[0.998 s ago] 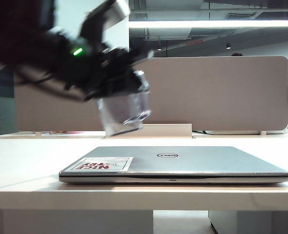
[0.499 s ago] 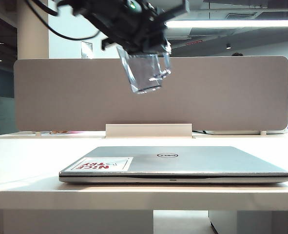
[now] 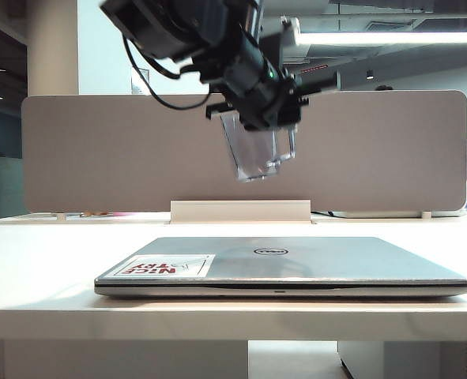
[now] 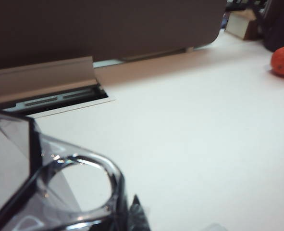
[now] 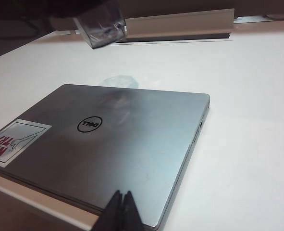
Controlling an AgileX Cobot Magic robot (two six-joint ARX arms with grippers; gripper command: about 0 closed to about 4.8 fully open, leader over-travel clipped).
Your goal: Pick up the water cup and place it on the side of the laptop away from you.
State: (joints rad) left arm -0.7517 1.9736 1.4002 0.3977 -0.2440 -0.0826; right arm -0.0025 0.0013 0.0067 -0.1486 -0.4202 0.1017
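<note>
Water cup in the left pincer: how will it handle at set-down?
The water cup looks rigid, clear and probably light. It hangs tilted in the left pincer, so it may land on an edge. Its smooth walls could slip; the tapered base may tip.

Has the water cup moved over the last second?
Yes. The water cup, held in the left pincer, went up and rightward, from the grey divider's lower left to over the laptop.

The left arm reaches in high from the upper left, its wrist angled downward, and the left gripper (image 3: pixel 258 130) hangs well above the counter with its jaws clamped on the water cup (image 3: pixel 258 151). The right gripper (image 5: pixel 123 210) sits low, jaws pressed together.
</note>
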